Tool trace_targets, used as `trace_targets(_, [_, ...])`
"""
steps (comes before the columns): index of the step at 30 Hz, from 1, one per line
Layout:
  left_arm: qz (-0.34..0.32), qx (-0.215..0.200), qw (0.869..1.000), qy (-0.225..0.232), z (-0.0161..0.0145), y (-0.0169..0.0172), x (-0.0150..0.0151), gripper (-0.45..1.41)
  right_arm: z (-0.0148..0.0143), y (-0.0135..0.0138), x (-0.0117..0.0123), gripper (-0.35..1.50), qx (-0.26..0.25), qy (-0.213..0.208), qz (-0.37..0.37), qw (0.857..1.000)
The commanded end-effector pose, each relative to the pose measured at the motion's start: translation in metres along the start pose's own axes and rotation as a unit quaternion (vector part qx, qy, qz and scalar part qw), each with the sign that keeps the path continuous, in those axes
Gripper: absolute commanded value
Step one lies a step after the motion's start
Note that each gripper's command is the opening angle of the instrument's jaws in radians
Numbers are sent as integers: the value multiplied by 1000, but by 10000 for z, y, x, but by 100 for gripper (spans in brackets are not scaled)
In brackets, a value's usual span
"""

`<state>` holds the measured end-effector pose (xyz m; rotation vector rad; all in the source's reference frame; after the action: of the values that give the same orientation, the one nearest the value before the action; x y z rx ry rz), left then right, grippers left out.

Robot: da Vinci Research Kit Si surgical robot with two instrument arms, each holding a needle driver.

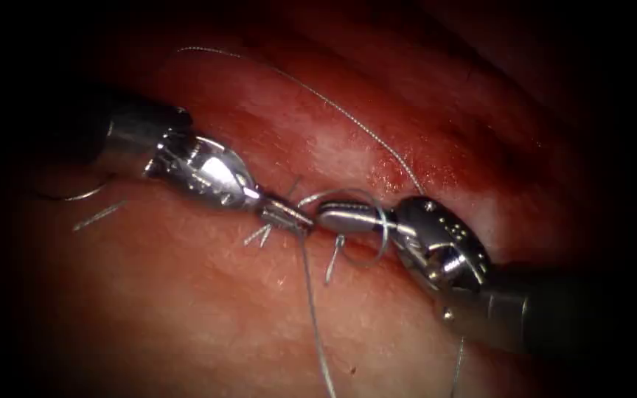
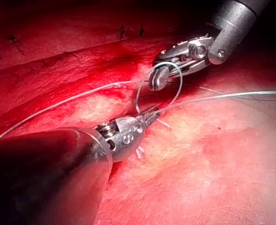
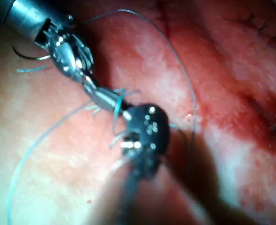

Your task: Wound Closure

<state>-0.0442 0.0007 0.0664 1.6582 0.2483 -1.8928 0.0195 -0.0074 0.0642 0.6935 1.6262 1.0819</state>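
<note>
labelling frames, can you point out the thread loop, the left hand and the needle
thread loop (image 1: 382,234): endoscope view, strand wrapped around the right tool.
left hand (image 1: 298,216): endoscope view, jaw tips shut on thread.
needle (image 1: 75,196): endoscope view, curved body lying on tissue at left.

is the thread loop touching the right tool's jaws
Touching: in the endoscope view the thread loop wraps round the right tool's shut jaws; the left wrist view shows the same. The left tool grips thread.

Left arm's tool (image 1: 289,214): bright polished metal wrist, short slim jaws, dark tubular shaft behind a silver collar. Round pivot holes on the clevis, ribbed joint segment in the left wrist view.
Right arm's tool (image 1: 344,217): rounded metal jaws, clevis dotted with small rivets, screw head near the grey shaft.
</note>
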Motion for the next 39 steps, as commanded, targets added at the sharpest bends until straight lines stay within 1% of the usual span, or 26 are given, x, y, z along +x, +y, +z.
trace_targets(1, [0,6,1000,1,9,2,-1,-45,8,3,-6,-35,-11,8,20,1000])
trace_targets(7, [-3,29,1000,4,22,3,12,-45,8,1,-8,-35,-57,41,63,996])
trace_targets(9, [-1,36,999,3,25,2,15,-45,7,0,-9,-23,-81,58,88,991])
trace_targets(10, [-1,41,999,2,27,1,16,-45,6,0,-9,-10,-96,65,95,989])
trace_targets(11, [-2,45,999,2,29,0,17,-45,5,-1,-9,9,-110,68,106,986])
trace_targets(14, [0,57,998,2,33,-3,21,-45,1,-1,-12,36,-147,70,135,977])
trace_targets(17, [4,66,998,3,36,-7,27,-45,-3,1,-17,93,-179,74,178,965])
trace_targets(18, [3,68,998,4,36,-8,28,-45,-4,1,-20,110,-191,75,200,958])
trace_targets(19, [5,69,998,3,38,-10,30,-45,-5,2,-23,113,-197,77,221,952])
trace_targets(23, [6,71,997,2,42,-14,36,-45,-14,2,-33,115,-220,92,271,933])
trace_targets(25, [5,72,997,1,44,-14,37,-45,-19,2,-35,113,-223,109,304,920])
trace_targets(26, [5,72,997,0,45,-14,38,-45,-21,2,-36,110,-225,115,313,916])
trace_targets(27, [5,73,997,-1,47,-13,38,-45,-24,1,-37,101,-229,131,332,906])
trace_targets(29, [8,73,997,-4,51,-11,39,-45,-25,1,-37,99,-233,143,343,899])
trace_targets(32, [8,74,997,-7,56,-8,39,-45,-27,2,-42,96,-237,167,369,883])
trace_targets(36, [9,75,997,-11,63,-4,37,-45,-29,6,-55,94,-234,198,408,860])
trace_targets(37, [9,75,997,-12,64,-4,36,-45,-30,7,-59,93,-233,204,413,856])
trace_targets(38, [9,75,997,-12,67,-4,35,-45,-31,13,-69,93,-230,215,427,848])
trace_targets(39, [9,75,997,-13,68,-4,34,-45,-31,16,-73,93,-227,219,435,843])
